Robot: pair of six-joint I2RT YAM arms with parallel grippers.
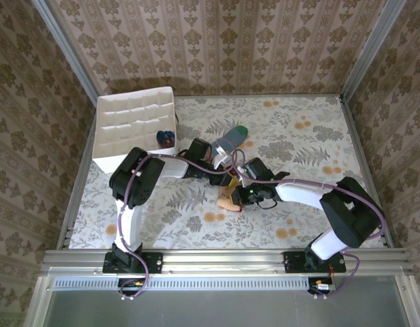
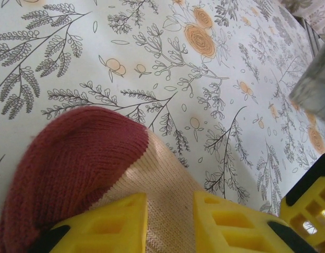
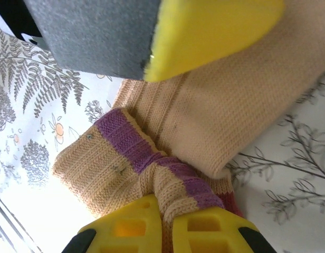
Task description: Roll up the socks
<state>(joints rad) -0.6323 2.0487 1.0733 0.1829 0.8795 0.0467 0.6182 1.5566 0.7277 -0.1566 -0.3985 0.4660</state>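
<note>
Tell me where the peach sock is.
In the top view the peach sock lies mid-table beside the grey-blue sock, held by the left gripper and the right gripper.

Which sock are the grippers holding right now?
The peach sock with the maroon toe: both the left gripper and right gripper pinch it. The grey-blue, green-toed sock lies ungripped beyond them.

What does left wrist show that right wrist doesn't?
Left wrist: the maroon rounded toe of the peach knitted sock, with the left fingers pinching the fabric just behind it. Right wrist: the sock's purple-striped ribbed end, the right fingers shut on it, and a grey-and-yellow finger overhead. Both: the same sock on the floral-printed tablecloth.
</note>
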